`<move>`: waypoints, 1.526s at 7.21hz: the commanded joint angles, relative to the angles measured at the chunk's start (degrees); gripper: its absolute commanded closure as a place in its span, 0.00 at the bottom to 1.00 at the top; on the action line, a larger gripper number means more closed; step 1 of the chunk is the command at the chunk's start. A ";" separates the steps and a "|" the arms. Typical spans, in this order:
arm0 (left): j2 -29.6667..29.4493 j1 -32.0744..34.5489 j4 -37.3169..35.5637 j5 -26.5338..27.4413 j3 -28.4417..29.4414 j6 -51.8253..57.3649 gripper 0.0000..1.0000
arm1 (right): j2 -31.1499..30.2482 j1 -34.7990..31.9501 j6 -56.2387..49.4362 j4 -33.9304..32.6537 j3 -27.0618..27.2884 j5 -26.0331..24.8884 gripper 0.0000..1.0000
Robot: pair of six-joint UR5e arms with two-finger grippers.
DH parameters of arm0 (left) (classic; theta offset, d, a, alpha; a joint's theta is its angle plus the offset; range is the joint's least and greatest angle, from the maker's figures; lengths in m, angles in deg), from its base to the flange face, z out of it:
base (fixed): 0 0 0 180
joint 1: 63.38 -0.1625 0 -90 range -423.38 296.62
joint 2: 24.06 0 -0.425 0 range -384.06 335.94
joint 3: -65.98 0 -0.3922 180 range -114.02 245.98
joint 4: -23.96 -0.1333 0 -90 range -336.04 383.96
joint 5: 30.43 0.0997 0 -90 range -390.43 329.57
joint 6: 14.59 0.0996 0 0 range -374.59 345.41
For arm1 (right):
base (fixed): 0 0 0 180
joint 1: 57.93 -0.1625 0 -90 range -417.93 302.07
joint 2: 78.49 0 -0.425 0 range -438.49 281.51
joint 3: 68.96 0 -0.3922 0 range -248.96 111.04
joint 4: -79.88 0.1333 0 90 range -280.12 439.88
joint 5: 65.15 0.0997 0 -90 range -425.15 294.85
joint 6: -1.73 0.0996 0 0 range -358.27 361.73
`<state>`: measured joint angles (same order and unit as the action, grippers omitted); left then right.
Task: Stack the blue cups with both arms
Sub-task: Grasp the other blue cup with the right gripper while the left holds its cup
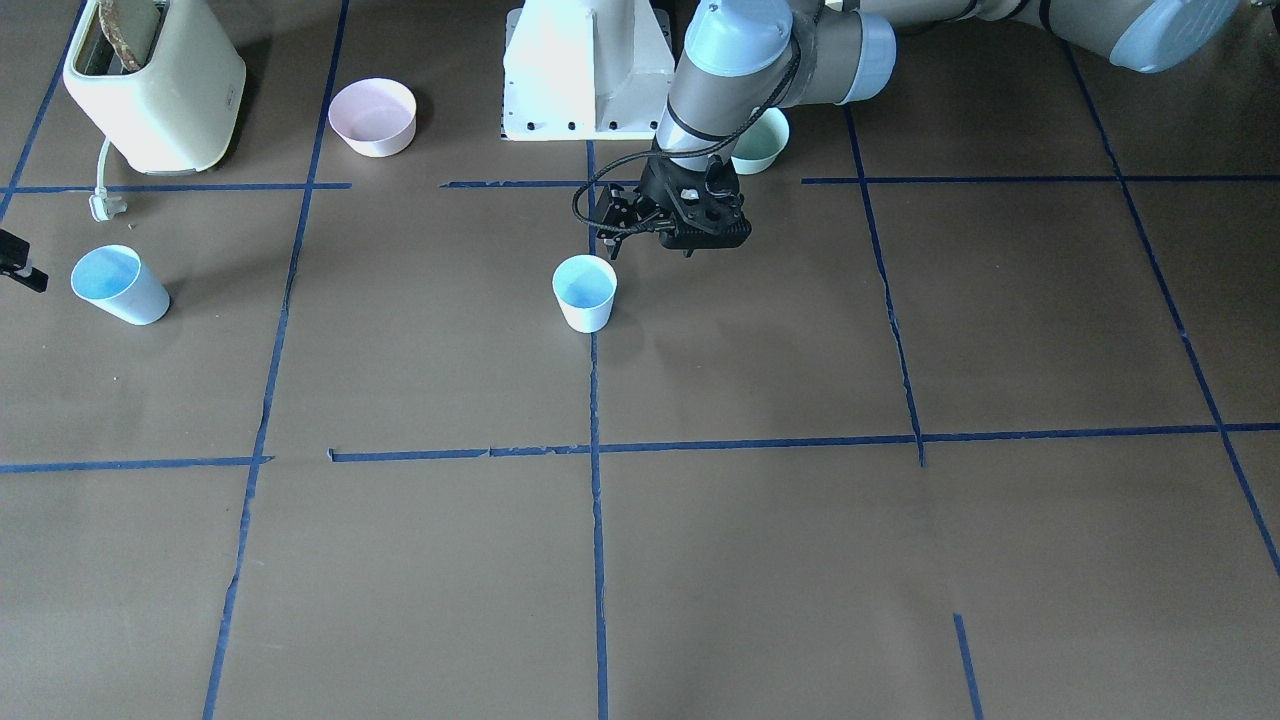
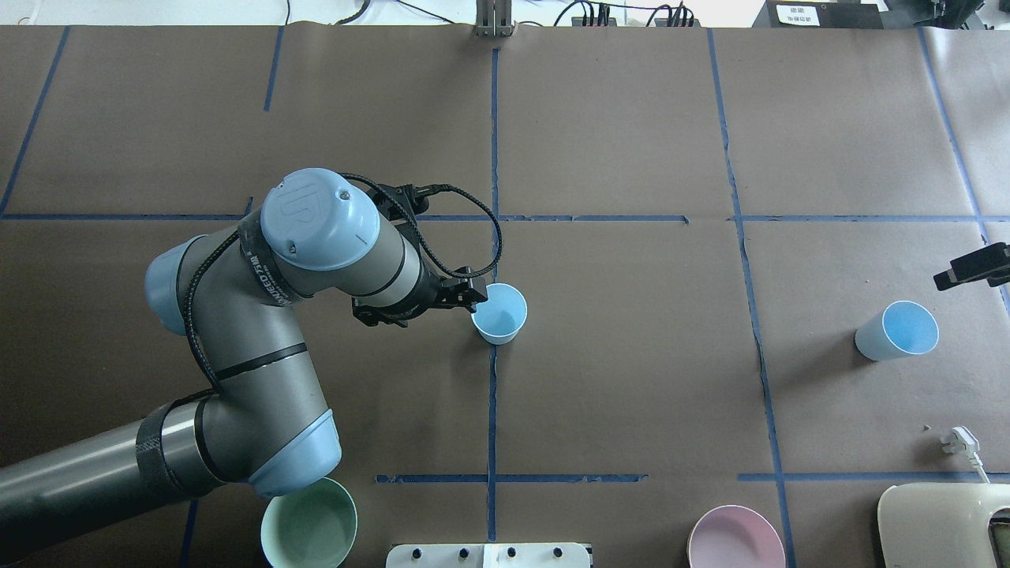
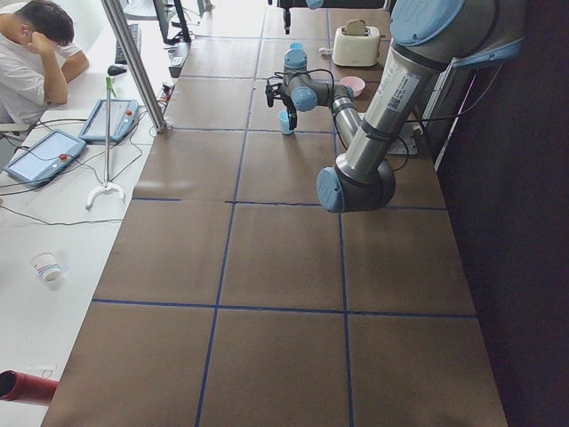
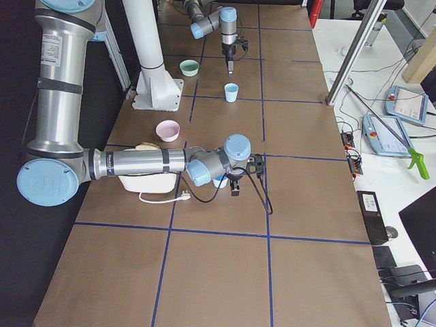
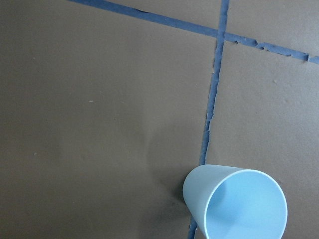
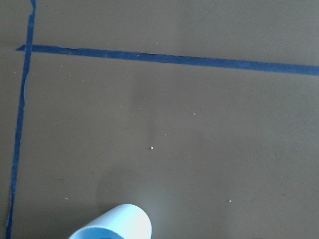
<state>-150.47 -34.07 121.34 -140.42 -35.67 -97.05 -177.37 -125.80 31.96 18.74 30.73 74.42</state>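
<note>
The pale-blue tapered plastic cup [image 2: 499,314] just beside the empty left gripper [image 2: 471,296], which is open, looks light, thin, slippery; pinch its rim wall gently.

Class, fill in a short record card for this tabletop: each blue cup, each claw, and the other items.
Centre cup: pale blue plastic tumbler, upright, on tape line
Side cup: second pale blue tumbler, upright, unstacked
Left arm: left claw close beside centre tumbler, not around it
Right arm: right claw near side tumbler
Others: round pink bowl, round mint-green bowl, cream toaster
</note>
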 commanded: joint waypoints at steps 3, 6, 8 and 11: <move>0.28 0.04 0.09 0.04 -0.12 0.02 0.00 | -1.75 6.08 9.50 6.56 -0.11 -1.76 0.04; 0.37 -0.05 0.27 0.04 -0.12 -0.16 0.00 | -1.76 8.44 9.41 6.56 -1.60 -4.74 0.12; 0.28 -0.05 0.27 0.04 -0.12 -0.25 0.00 | -2.19 8.72 9.76 6.56 -1.69 -5.19 0.78; 0.28 -0.05 0.35 0.04 -0.30 -0.25 0.00 | -2.02 8.98 9.58 6.65 -0.82 -5.02 1.00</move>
<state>-150.18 -34.11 121.63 -140.38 -35.90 -97.35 -179.51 -116.87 41.43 25.35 29.32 69.34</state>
